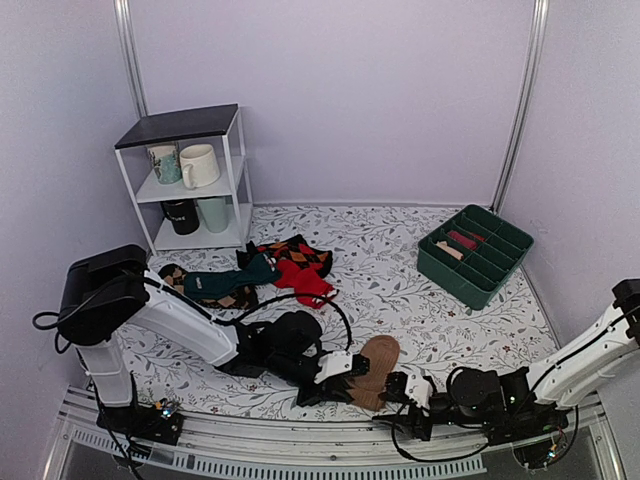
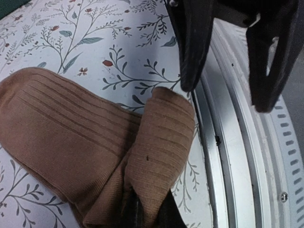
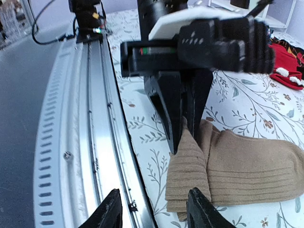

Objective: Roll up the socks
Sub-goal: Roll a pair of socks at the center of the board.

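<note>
Near edge of table (image 1: 430, 325): socks (image 1: 374, 368) lie flat, one end folded over.
Left claw (image 3: 184, 135): clamped on that fold.
Right claw (image 3: 156, 213): fingers apart, just beside the socks, holding nothing.
Progress: you've barely one turn started; most of the rolling is left.

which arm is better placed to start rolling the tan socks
Left. The left gripper is shut on the folded end of the socks, so it could probably turn that end over into a roll. The right gripper is open beside that end and holds nothing.
</note>
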